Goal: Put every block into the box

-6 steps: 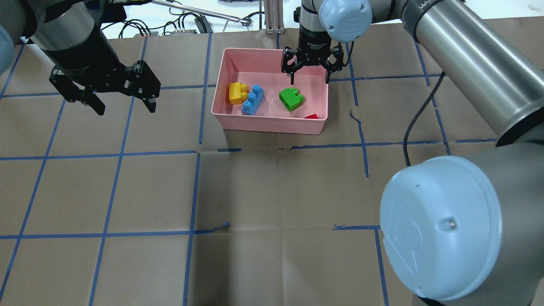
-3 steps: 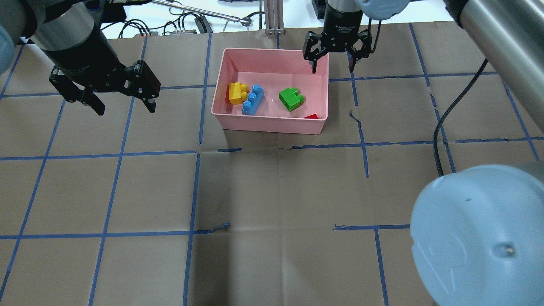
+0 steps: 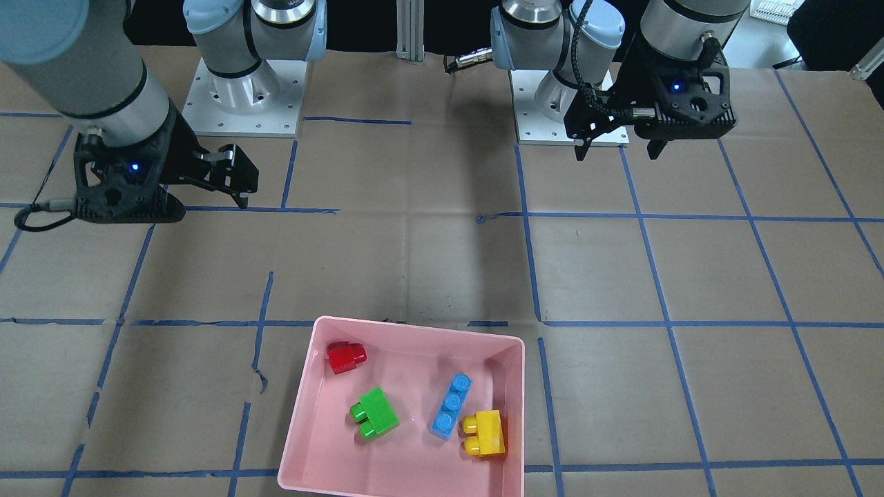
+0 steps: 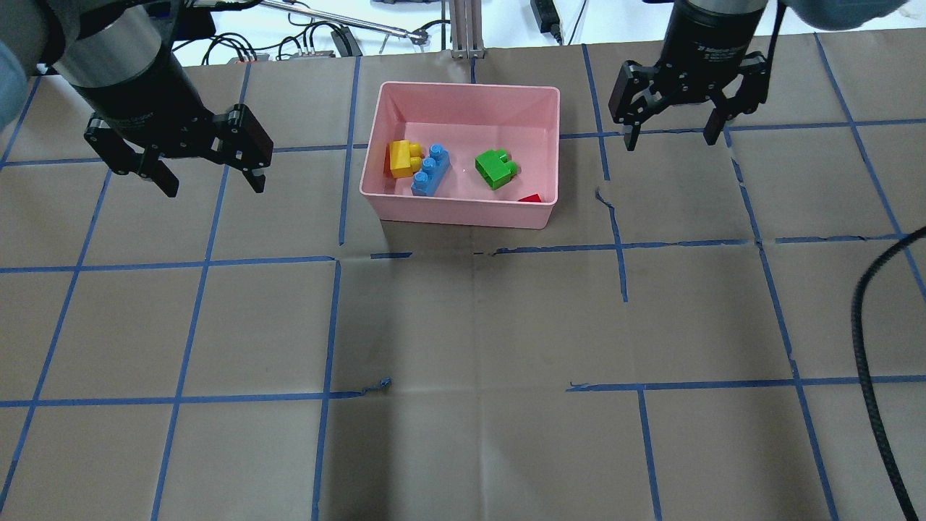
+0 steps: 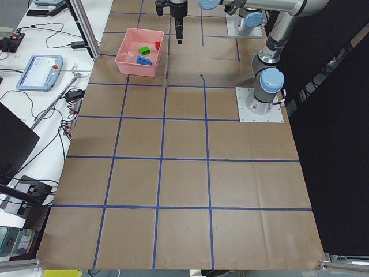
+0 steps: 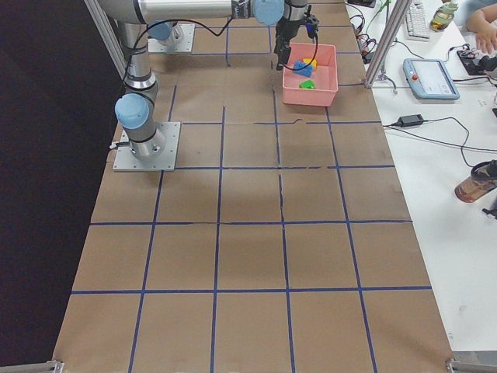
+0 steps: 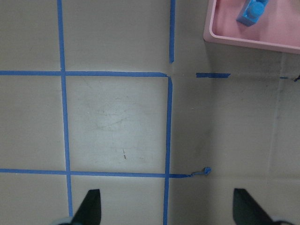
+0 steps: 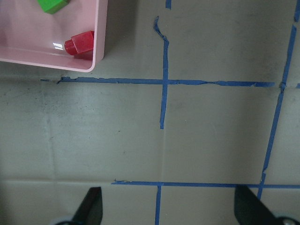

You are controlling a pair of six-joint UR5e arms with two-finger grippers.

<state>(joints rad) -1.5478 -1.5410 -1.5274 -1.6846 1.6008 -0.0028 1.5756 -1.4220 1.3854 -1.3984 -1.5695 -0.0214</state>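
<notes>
Right gripper [image 4: 671,141], empty and spread, has swung rightward off the box [image 4: 463,214]; left gripper [image 4: 215,188] unmoved, also spread.

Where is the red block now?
In the overhead view, the red block lies in the near right corner of the pink box, beside the green block.

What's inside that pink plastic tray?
The pink plastic tray holds four studded toy bricks: a long blue brick, a yellow brick beside it, a green brick, a small red brick. Anything beneath them is covered.
</notes>
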